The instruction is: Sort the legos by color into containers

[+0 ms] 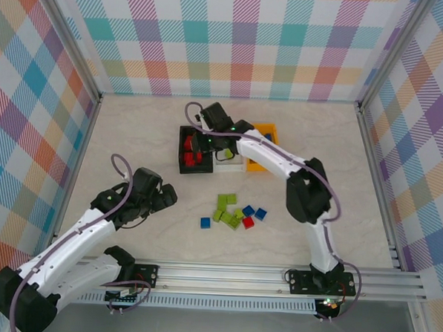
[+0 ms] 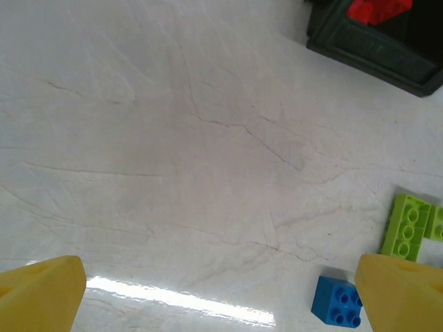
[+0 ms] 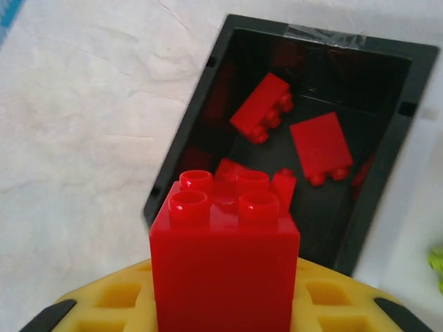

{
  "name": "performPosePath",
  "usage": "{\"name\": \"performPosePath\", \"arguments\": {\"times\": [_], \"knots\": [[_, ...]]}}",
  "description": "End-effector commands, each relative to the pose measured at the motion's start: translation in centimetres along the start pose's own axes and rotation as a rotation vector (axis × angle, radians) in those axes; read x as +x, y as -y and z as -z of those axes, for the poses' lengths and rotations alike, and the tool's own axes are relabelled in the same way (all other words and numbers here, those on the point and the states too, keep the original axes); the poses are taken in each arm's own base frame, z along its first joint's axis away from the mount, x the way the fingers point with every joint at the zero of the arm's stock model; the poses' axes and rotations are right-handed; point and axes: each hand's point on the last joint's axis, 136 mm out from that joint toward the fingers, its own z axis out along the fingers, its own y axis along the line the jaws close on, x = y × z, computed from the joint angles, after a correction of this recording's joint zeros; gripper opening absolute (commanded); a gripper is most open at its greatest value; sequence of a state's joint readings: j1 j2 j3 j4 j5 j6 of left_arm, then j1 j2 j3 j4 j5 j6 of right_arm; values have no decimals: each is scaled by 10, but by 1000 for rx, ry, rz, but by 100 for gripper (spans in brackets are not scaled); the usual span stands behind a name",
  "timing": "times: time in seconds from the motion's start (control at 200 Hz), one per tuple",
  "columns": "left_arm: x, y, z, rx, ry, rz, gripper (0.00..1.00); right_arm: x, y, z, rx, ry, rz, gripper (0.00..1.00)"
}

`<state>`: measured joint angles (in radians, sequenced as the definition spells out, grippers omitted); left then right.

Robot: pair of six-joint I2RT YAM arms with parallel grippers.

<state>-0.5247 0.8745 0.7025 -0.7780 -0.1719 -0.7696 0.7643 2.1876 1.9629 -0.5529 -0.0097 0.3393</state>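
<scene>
Marbled pale tabletop (image 1: pixel 134 132), black rectangular plastic bin (image 3: pixel 187 131) just below your right gripper (image 3: pixel 223 311).
You have open surface all round; the bin already holds red bricks. Your right gripper is clenched on a square red plastic brick (image 3: pixel 225 256) over the middle of the bin. Your left gripper (image 2: pixel 221 290) hangs spread wide, nearer the loose bricks (image 1: pixel 234 211).

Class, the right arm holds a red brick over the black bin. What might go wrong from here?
1. The red brick in the right gripper seems to hang over the middle of the black bin. If released now, it might hit the bricks inside and bounce onto the table.
2. The white bin stands alongside, so a bounce could land there.
</scene>
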Motion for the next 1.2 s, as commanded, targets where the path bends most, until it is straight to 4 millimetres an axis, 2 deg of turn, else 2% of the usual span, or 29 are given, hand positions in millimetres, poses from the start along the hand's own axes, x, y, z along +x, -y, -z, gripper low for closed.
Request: {"name": "performPosePath", "arguments": {"times": [0.0,0.075,0.16,0.28,0.395,0.565,0.715,0.84,0.945,1.06,1.195], "knots": [[10,15,-9,55,-54,-29,100,0,-8,-16,-23,-65,-29,37],[14,22,-11,65,-69,-60,100,-7,-8,-26,-27,-65,-48,49],[18,28,-13,65,-84,-95,100,-19,-15,-21,-49,-27,-47,63],[24,39,-20,65,-105,-146,100,-37,-21,3,-65,49,-45,66],[35,58,-26,79,-134,-210,100,-40,-16,34,-58,111,-56,67],[67,92,-39,80,-208,-376,100,-11,12,76,-27,144,-111,67],[104,108,-57,38,-279,-519,97,22,39,102,25,139,-127,67],[124,105,-72,-11,-331,-562,90,45,62,118,60,141,-166,67],[132,99,-80,-50,-353,-576,84,57,77,127,80,143,-193,67],[131,89,-90,-113,-342,-602,74,63,84,134,83,154,-203,67],[128,86,-101,-151,-334,-610,61,63,85,139,75,169,-207,67]]}}
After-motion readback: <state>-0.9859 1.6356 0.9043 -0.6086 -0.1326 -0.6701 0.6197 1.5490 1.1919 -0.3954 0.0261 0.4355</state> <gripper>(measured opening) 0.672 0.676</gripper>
